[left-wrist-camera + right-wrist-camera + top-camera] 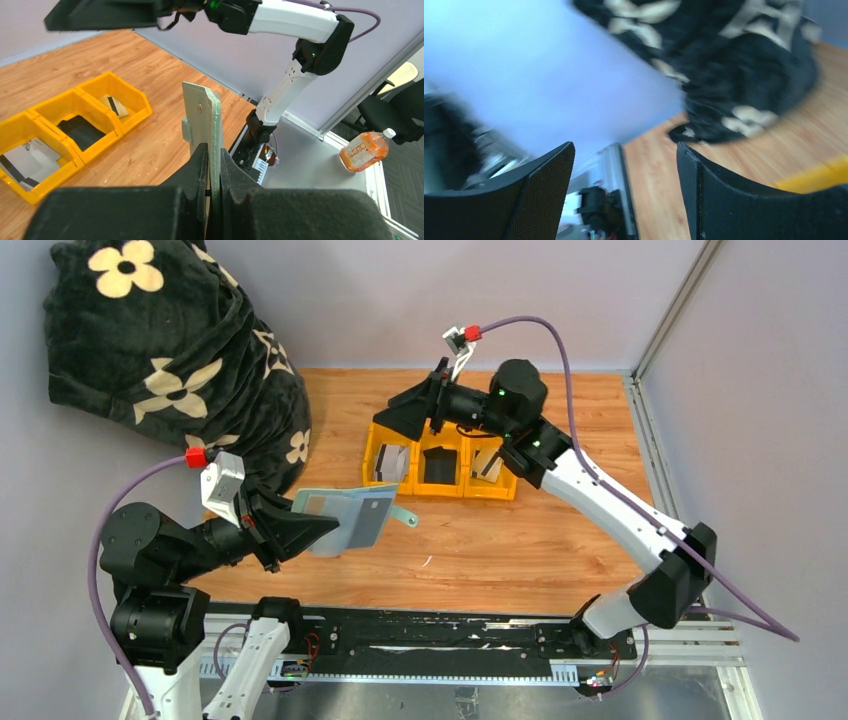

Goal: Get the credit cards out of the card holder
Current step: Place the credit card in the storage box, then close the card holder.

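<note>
My left gripper (325, 527) is shut on the sage-green card holder (340, 515) and holds it edge-up above the wooden table. In the left wrist view, the holder (202, 115) stands pinched between the fingers of that gripper (214, 150). A grey credit card (372, 520) shows in the holder's open face. More credit cards lie in the yellow tray: pale ones (392, 465) on the left, a black one (440, 465) in the middle, a striped tan one (488, 462) on the right. My right gripper (410, 415) hovers open and empty over the tray's left end, its fingers spread in the blurred right wrist view (624, 150).
The yellow three-compartment tray (440, 490) sits mid-table. A black cushion with cream flowers (170, 350) fills the back left corner. A black rail (420, 640) runs along the near edge. An orange bottle (364, 150) lies off the table.
</note>
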Motion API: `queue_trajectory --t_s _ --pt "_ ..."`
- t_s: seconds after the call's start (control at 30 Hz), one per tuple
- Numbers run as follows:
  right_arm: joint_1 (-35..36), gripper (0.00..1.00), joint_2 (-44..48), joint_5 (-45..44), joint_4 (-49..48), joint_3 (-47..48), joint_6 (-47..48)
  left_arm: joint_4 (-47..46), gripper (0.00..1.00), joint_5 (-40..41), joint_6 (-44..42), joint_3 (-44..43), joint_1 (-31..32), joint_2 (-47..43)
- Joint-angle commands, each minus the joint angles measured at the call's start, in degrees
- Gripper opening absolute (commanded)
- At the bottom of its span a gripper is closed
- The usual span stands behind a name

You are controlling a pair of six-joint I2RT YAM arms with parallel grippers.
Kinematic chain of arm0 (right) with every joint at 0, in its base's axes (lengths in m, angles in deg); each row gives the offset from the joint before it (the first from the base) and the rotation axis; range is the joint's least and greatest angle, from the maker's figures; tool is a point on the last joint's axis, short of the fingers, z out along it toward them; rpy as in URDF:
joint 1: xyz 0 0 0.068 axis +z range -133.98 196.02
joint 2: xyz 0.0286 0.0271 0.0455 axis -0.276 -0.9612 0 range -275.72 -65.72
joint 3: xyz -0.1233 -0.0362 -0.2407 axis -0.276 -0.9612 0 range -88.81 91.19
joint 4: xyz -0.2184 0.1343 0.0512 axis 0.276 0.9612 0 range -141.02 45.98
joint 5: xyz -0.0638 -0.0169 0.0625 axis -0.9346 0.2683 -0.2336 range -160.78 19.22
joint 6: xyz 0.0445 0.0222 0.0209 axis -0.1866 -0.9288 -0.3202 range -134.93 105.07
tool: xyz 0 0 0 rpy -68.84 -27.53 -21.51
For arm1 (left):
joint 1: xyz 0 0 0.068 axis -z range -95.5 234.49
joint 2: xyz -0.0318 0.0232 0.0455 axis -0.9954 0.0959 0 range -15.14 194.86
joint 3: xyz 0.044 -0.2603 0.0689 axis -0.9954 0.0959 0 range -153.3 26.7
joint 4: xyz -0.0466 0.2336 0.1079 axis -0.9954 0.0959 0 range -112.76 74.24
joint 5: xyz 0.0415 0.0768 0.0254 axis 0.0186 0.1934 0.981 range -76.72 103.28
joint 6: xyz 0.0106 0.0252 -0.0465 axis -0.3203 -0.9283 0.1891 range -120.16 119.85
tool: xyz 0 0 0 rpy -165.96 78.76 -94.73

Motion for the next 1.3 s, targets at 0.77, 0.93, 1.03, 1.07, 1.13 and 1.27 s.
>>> queue_trajectory --t_s 0.77,0.93,1.03,1.07,1.13,1.27 --pt "18.3 0.69 11.6 22.5 6.6 -4.1 19.1 -1.8 0.0 1.5 -1.5 0.8 -0.1 0.9" --pt "18.9 0.71 9.7 14.2 4.2 -3.0 19.3 -1.8 0.0 -0.3 -0.4 -0.2 -0.1 0.6" --pt "18.9 0.71 8.7 13.7 0.7 -2.6 18.0 -1.9 0.12 -0.5 0.3 0.0 -0.1 0.2" --pt "18.9 0.71 8.2 13.4 -0.7 -2.5 17.1 -2.0 0.18 -0.6 0.7 0.2 -0.1 0.1" --pt "18.8 0.71 7.2 13.3 -4.9 -2.7 14.3 -1.8 0.23 -1.6 1.7 0.8 -0.1 0.3" --pt "18.9 0.68 5.0 12.8 -13.1 -3.8 7.6 -1.7 0.23 -4.0 3.5 3.4 -0.1 0.7"
